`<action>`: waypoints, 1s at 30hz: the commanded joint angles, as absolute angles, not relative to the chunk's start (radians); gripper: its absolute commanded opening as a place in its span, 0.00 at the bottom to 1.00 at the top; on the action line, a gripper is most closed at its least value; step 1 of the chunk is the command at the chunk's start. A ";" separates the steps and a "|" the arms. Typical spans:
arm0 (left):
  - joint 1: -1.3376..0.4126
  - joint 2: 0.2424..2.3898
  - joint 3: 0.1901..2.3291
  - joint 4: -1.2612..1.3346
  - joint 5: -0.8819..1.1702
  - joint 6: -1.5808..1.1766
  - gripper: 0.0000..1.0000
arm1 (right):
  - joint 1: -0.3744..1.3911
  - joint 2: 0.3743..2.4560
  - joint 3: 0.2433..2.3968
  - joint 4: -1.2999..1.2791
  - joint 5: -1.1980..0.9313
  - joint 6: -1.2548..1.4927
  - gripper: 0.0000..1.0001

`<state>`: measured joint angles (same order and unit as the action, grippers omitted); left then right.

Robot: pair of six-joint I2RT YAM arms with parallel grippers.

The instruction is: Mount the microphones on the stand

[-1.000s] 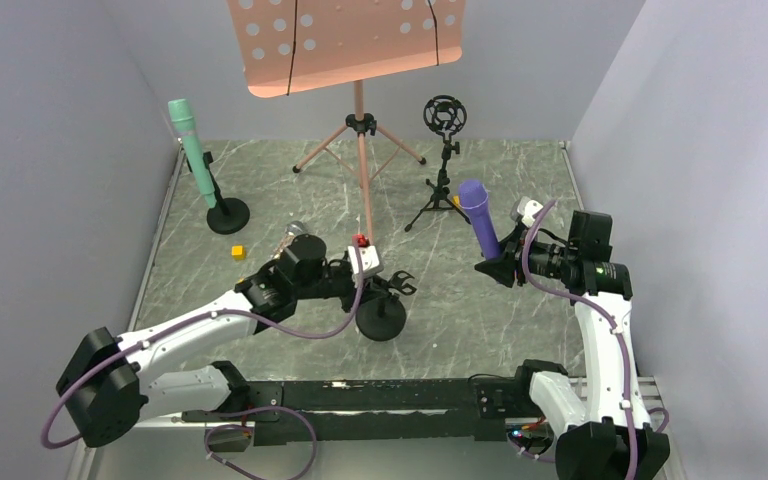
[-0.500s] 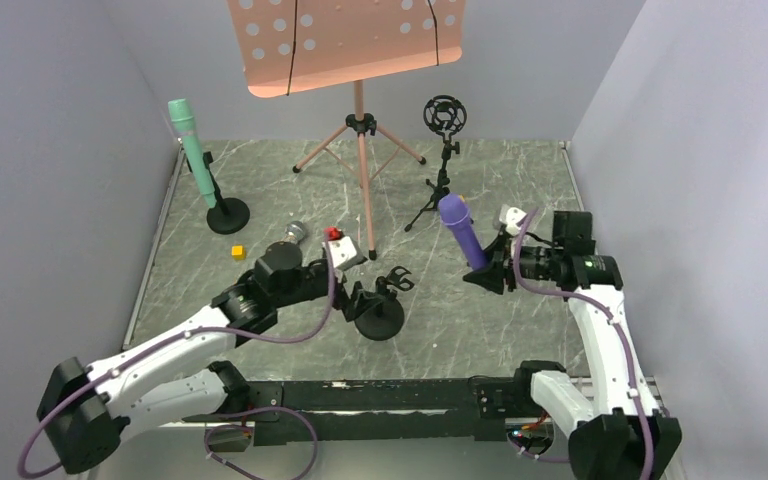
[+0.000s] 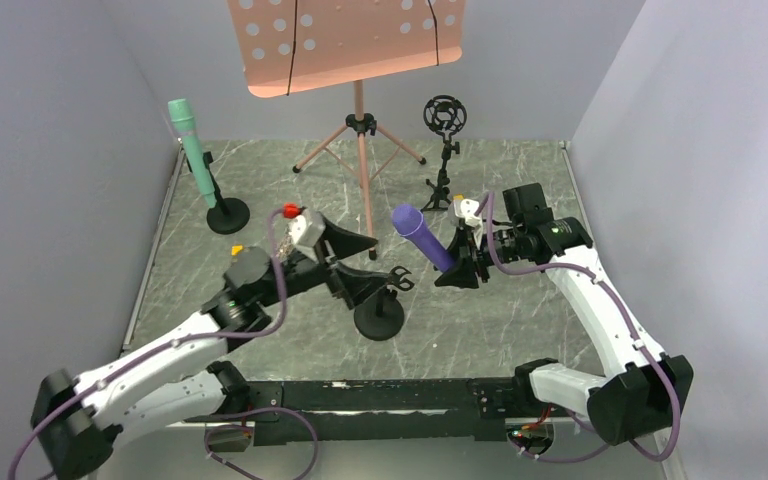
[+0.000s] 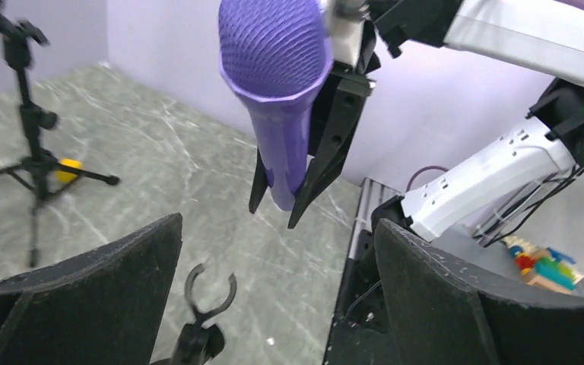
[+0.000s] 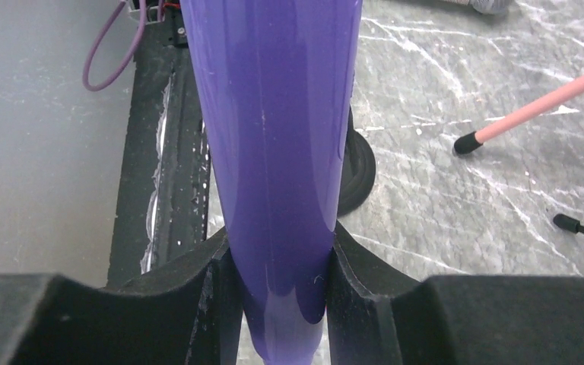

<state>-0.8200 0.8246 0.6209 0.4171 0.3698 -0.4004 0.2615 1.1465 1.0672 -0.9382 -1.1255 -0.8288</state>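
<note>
My right gripper (image 3: 458,268) is shut on the lower end of the purple microphone (image 3: 423,238), which tilts with its head up and to the left. The right wrist view shows its barrel (image 5: 274,152) pinched between both fingers (image 5: 198,304). A small black stand (image 3: 380,320) with an empty C-shaped clip (image 3: 396,279) sits just left of it, below the microphone's head. My left gripper (image 3: 372,265) hangs wide open beside that clip, holding nothing. From the left wrist the clip (image 4: 209,293) lies low between the jaws, with the purple microphone (image 4: 277,91) above it. A mint green microphone (image 3: 190,150) stands clipped in its own stand at the back left.
A pink music stand (image 3: 360,150) rises at the back centre, its legs spread on the marble floor. To its right is a black shock mount on a tripod (image 3: 445,115). A small yellow block (image 3: 237,252) lies left of my left arm. Grey walls close both sides.
My left gripper has opened and drawn back from the stand's clip. My right arm has carried the purple microphone left toward the stand, tilting it further.
</note>
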 commanded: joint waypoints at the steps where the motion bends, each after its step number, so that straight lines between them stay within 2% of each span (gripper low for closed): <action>1: -0.901 1.010 0.660 0.698 0.307 -0.521 0.99 | 0.281 1.158 1.135 -0.979 -1.201 -0.857 0.10; 5: -0.965 1.148 0.776 0.703 0.238 -0.475 0.99 | 0.291 1.153 1.131 -0.966 -1.200 -0.831 0.10; 9: -0.982 1.219 0.800 0.778 0.185 -0.479 0.98 | 0.295 1.135 1.107 -0.952 -1.195 -0.818 0.10; 21: -0.998 1.306 0.833 0.892 0.200 -0.516 0.73 | 0.295 1.096 1.035 -0.913 -1.190 -0.805 0.10; 22: -1.001 1.311 0.838 0.892 0.204 -0.511 0.68 | 0.295 1.093 1.033 -0.911 -1.191 -0.803 0.11; 24: -1.005 1.323 0.846 0.891 0.216 -0.511 0.49 | 0.296 1.084 1.029 -0.906 -1.191 -0.799 0.11; 30: -1.004 1.308 0.862 0.831 0.229 -0.492 0.07 | 0.292 1.074 1.024 -0.892 -1.202 -0.780 0.12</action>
